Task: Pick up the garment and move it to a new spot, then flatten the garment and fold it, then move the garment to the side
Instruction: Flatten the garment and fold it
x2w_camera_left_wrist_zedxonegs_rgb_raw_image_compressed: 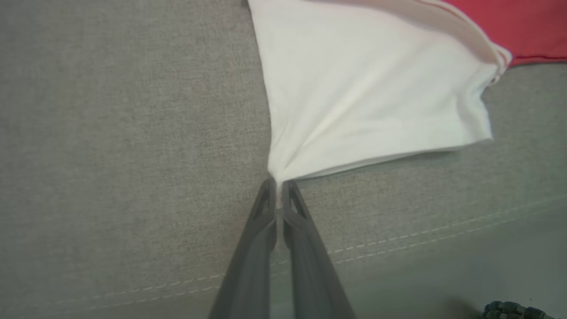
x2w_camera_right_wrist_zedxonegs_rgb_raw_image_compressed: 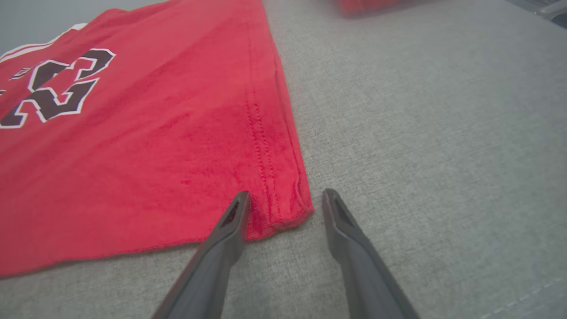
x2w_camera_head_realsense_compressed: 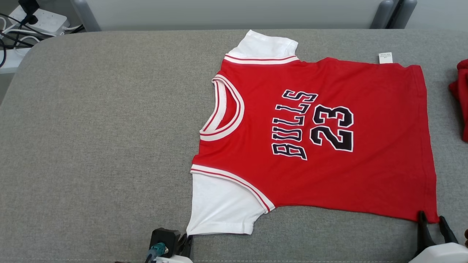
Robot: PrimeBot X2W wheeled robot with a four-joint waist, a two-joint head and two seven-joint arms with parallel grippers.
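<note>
The garment [x2w_camera_head_realsense_compressed: 329,146] is a red shirt with white sleeves and a dark "BULLS 23" print, spread flat on the grey cushion [x2w_camera_head_realsense_compressed: 91,146] with its neck pointing left. My left gripper [x2w_camera_head_realsense_compressed: 188,239] is shut on the corner of the near white sleeve [x2w_camera_left_wrist_zedxonegs_rgb_raw_image_compressed: 354,97], whose cloth bunches into the closed fingertips [x2w_camera_left_wrist_zedxonegs_rgb_raw_image_compressed: 280,186]. My right gripper [x2w_camera_right_wrist_zedxonegs_rgb_raw_image_compressed: 285,199] stands open at the garment's near right hem corner [x2w_camera_right_wrist_zedxonegs_rgb_raw_image_compressed: 283,212]; one finger rests on the red cloth and the other on the bare cushion beside it.
Another red cloth [x2w_camera_head_realsense_compressed: 461,95] lies at the cushion's right edge. Cables and a white power strip [x2w_camera_head_realsense_compressed: 44,20] sit off the far left corner. The cushion's seamed front edge [x2w_camera_left_wrist_zedxonegs_rgb_raw_image_compressed: 398,239] runs just below my grippers. Wide grey surface lies left of the garment.
</note>
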